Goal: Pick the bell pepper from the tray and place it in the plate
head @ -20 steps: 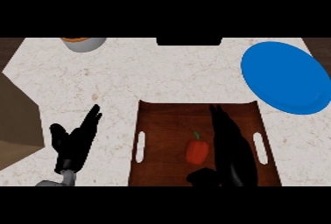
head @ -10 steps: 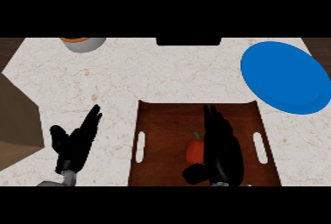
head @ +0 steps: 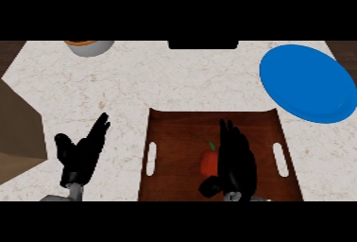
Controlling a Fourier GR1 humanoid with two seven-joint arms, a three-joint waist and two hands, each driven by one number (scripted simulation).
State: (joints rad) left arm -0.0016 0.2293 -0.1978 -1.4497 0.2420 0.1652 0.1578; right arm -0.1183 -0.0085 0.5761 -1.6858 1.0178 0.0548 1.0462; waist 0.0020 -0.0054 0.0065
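Right robot hand [head: 234,163] beside bell pepper [head: 208,162]

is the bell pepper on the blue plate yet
No, the bell pepper lies on the brown tray beside the right hand, while the blue plate sits apart at the view's upper right.

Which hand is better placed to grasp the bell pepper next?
The right hand: it sits over the tray, directly beside the red bell pepper, on the side of the blue plate. The left hand rests open over the counter, outside the tray.
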